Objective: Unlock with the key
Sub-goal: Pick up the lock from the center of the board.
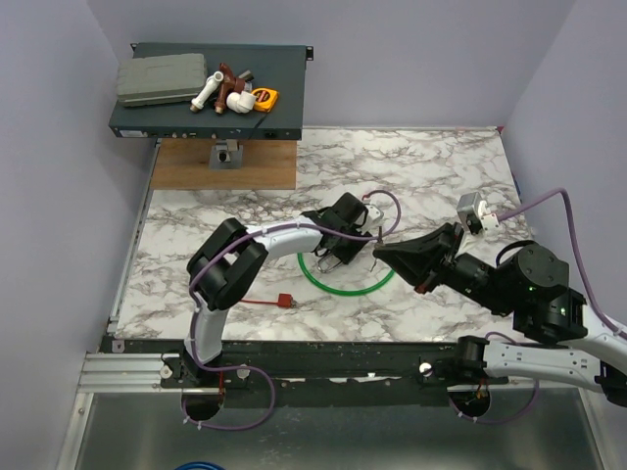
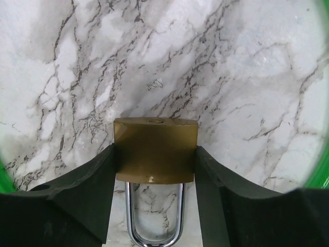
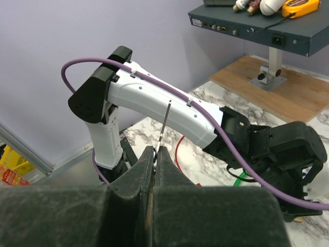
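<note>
Key (image 3: 165,123), a thin silvery sliver, sticks out from the tips of the clenched right gripper (image 3: 154,153), above the marble table (image 2: 231,77). Nearby, the left gripper (image 2: 154,164) clasps the brass padlock (image 2: 155,146) by its sides (shackle (image 2: 129,211) toward the wrist).

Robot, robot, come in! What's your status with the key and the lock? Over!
Left jaws closed on brass padlock. Right jaws shut, pinching key, blade sticking out. Nothing seen between key and padlock. Over.
</note>
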{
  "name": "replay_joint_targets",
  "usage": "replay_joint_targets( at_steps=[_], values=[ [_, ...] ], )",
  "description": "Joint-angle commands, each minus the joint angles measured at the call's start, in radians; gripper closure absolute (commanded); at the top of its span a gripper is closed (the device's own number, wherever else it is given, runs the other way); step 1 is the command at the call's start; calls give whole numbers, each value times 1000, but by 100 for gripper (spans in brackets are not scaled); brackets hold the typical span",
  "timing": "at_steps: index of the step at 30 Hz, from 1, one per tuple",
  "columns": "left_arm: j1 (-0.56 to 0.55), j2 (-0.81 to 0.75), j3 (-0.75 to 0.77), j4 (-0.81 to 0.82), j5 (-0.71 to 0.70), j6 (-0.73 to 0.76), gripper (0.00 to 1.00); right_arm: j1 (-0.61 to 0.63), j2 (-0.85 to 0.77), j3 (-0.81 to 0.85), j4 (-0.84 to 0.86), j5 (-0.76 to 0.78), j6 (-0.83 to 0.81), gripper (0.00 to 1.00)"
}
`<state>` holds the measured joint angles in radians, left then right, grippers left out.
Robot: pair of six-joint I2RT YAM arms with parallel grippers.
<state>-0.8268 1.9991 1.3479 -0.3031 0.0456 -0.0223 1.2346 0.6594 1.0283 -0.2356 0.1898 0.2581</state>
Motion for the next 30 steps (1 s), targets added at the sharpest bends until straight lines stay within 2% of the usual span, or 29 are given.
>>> replay_joint_targets(
  at_steps=[1,5,11,15,20,23,25,30],
  values=[
    [-26,-85,-63,-66,53,73,100,-6,25,55,-25,-8,-34,99],
    [-26,-239,-72,-161,133,167,100,-6,50,102,-50,-3,-52,99],
    [-25,-573,-94,-336,231,322,100,-6,82,167,-90,22,-71,99],
    [-23,-774,-101,-488,239,398,100,-6,122,217,-124,23,-83,99],
    [-21,-1040,-137,-665,273,593,100,-6,156,283,-169,0,-87,99],
    [-25,-1276,-181,-670,356,799,100,-7,178,312,-215,-49,-85,99],
    [-30,-1384,-207,-607,378,889,100,-6,200,324,-249,-104,-83,99],
    [-36,-1458,-173,-568,491,1083,100,-6,324,371,-365,-291,-75,99]
  ],
)
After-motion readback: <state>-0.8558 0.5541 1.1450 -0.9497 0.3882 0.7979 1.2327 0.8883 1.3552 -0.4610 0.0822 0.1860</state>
